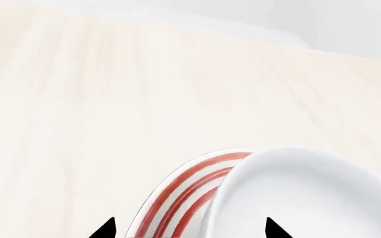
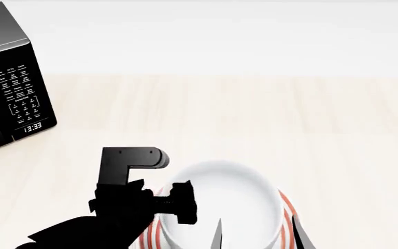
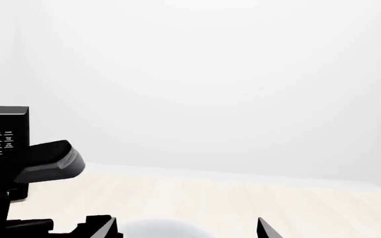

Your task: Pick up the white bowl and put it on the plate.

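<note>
The white bowl [image 2: 223, 199] sits on the plate [image 2: 288, 213], whose red rings show on both sides of it. In the left wrist view the bowl [image 1: 309, 198] covers most of the plate [image 1: 184, 193]. My left gripper [image 1: 190, 231] is open, its tips wide apart on either side of the bowl's rim and the plate's rim. In the head view it [image 2: 182, 203] is over the bowl's left rim. My right gripper [image 3: 185, 230] is open, with the top of the bowl [image 3: 164, 229] between its tips. In the head view its thin fingers [image 2: 218, 234] show at the bowl's near side.
A black microwave [image 2: 5, 88] stands at the far left of the pale wooden table [image 2: 289, 119]; it also shows in the right wrist view [image 3: 2, 134]. The left arm [image 2: 126, 176] reaches in from the lower left. A white wall lies behind the table.
</note>
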Available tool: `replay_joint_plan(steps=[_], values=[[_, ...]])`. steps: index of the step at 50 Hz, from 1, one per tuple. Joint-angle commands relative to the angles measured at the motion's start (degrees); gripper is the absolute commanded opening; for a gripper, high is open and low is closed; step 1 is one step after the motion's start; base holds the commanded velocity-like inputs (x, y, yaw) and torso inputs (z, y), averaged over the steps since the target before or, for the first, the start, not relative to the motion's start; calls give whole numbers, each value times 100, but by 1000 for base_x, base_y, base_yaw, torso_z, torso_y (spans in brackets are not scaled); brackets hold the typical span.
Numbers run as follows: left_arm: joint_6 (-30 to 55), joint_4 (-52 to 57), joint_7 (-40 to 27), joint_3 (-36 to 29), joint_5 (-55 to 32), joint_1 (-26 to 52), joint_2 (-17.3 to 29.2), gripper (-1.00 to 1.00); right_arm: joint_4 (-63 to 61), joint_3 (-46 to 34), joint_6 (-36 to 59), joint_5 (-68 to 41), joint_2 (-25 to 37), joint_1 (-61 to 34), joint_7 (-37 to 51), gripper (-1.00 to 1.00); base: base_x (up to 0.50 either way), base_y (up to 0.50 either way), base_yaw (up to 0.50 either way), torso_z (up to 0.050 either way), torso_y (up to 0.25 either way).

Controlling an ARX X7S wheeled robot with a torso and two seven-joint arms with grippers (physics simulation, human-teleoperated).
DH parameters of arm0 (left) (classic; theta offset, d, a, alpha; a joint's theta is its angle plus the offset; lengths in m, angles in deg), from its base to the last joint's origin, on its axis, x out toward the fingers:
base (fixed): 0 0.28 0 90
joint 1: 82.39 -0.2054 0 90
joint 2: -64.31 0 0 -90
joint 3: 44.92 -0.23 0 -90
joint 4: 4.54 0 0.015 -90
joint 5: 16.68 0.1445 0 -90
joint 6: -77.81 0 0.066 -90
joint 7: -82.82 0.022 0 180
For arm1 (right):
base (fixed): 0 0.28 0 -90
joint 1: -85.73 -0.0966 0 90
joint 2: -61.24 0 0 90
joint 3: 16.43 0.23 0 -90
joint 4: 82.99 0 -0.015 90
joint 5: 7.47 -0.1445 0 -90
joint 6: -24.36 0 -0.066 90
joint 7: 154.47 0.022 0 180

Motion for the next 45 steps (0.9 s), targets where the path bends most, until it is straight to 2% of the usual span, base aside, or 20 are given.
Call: replay_joint_plan(steps=[1, 10, 15, 23, 28, 33, 39, 41, 45], values=[[-59, 1693, -654, -137, 536, -133, 486, 100, -48, 143, -42, 153, -103, 17, -112, 100, 0, 0, 0, 0, 0], [-90, 3786, -1598, -546, 1508, -361, 1367, 100, -618, 290, 244, 135, 33, 27, 15, 100, 0, 0, 0, 0, 0], [-33, 4425, -1941, -786, 2045, -419, 1696, 100, -1055, 356, 494, 157, 109, 22, 109, 100, 0, 0, 0, 0, 0], [-52, 5398, -2621, -1060, 2786, -921, 2248, 100, -2086, 406, 1050, 221, 248, -7, 258, 100, 0, 0, 0, 0, 0], [156, 6376, -3184, -1162, 3179, -1278, 2733, 100, -2704, 355, 1458, 297, 300, -117, 322, 100, 0, 0, 0, 0, 0], [470, 7033, -3557, -1314, 3521, -1461, 3007, 100, -3064, 147, 1674, 461, 373, -222, 404, 100, 0, 0, 0, 0, 0], [499, 7611, -3811, -1222, 3456, -1723, 3258, 100, -3071, -567, 1400, 54, 1283, -711, 1481, 100, 0, 0, 0, 0, 0], [839, 7917, -4024, -1512, 4038, -1688, 3339, 100, -3071, -1062, 1245, -170, 1776, -1088, 2103, 100, 0, 0, 0, 0, 0], [842, 8116, -4158, -1670, 4226, -1874, 3395, 100, -3069, -2359, 958, -559, 2611, -2158, 3328, 100, 0, 0, 0, 0, 0]])
